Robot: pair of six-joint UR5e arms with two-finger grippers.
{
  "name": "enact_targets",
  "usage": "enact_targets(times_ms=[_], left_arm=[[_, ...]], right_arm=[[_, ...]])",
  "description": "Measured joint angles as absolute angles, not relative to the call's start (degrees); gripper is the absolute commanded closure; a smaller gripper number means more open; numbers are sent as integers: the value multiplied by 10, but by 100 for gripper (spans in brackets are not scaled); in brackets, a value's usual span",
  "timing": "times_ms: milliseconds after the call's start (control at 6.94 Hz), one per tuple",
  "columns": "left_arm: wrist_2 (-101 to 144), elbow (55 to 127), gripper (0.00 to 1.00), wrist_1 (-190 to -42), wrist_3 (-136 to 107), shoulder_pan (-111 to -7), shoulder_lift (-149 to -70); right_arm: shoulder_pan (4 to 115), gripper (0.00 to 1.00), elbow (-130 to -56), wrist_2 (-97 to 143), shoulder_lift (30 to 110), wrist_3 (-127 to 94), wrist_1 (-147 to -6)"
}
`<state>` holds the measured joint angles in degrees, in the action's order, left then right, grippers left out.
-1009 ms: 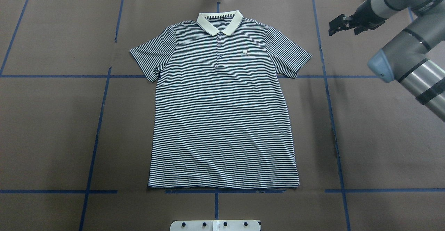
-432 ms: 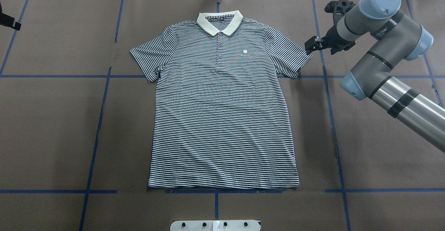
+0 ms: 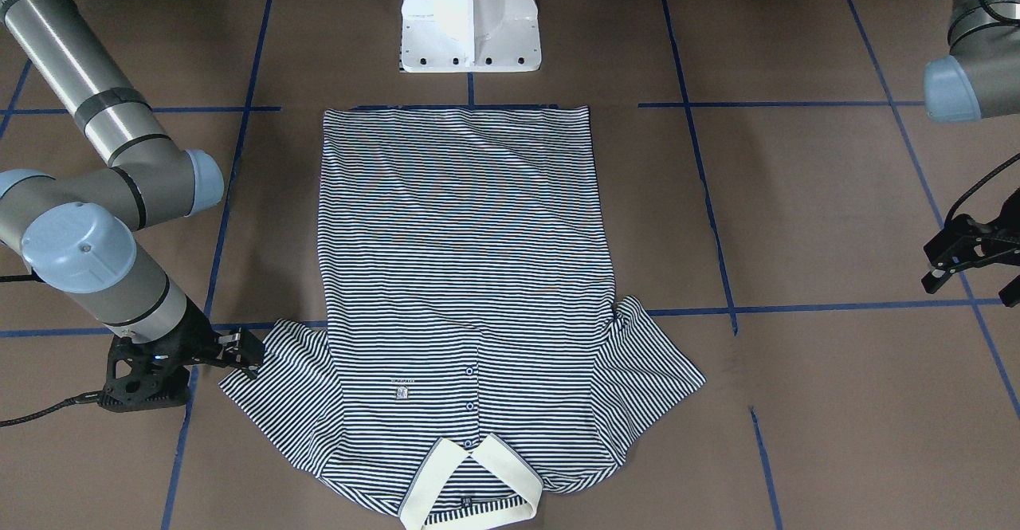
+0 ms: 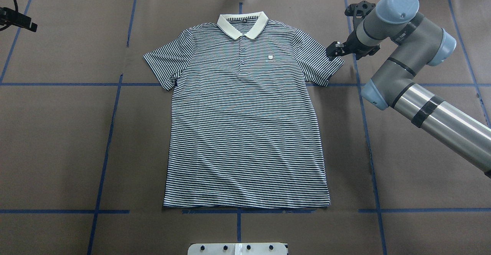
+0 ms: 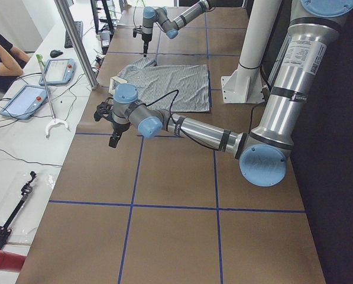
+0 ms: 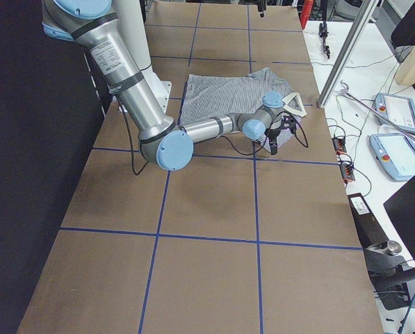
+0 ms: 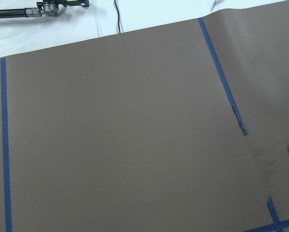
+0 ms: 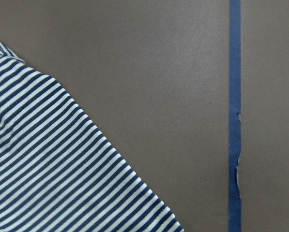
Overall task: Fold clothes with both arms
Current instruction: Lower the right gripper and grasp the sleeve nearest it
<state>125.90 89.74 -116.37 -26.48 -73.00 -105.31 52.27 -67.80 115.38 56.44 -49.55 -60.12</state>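
Right gripper [image 4: 334,50] at the sleeve of the polo shirt [image 4: 245,124]; left gripper [image 3: 970,279] well off to the left.
Item one, right gripper: black fingers point down at the outer edge of the shirt's own left sleeve [image 4: 322,61], on the far right part of the brown table [image 4: 57,132]; whether they are spread or clenched, and whether they touch the cloth, cannot be told. Item two, left gripper: fingers spread and released, grasping nothing, over bare table at the far left, well apart from the shirt. Item three, polo shirt: navy-and-white stripes, lying flat and face up in the middle of the table, both sleeves spread, cream collar [image 4: 242,23] at the far side, hem on the near side by the white pedestal base [image 3: 470,20]. Blue tape lines [image 4: 107,143] cross the table around it.
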Motion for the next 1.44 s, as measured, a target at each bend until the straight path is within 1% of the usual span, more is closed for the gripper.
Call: enact_targets(times_ms=[432,577,721,1009,1153,1441], left_arm=[[1260,905,0,-1165,-268,-730,-1052],[1261,910,0,-1165,-269,-730,-1051],[1261,915,0,-1165,-270,-730,-1050],[1263,922,0,-1164,-271,-730,-1048],[1263,922,0,-1164,-271,-730,-1048],[1263,923,0,-1164,-272,-731,-1047]], right_arm=[[513,11,-660,1143,560,-492,-602],[512,34,-658,1143,559,-492,-602],[510,66,-657,1142,558,-492,-603],[509,97,-657,1143,557,-486,-603],[509,100,-657,1143,556,-479,-604],[510,100,-656,1143,552,-470,-605]])
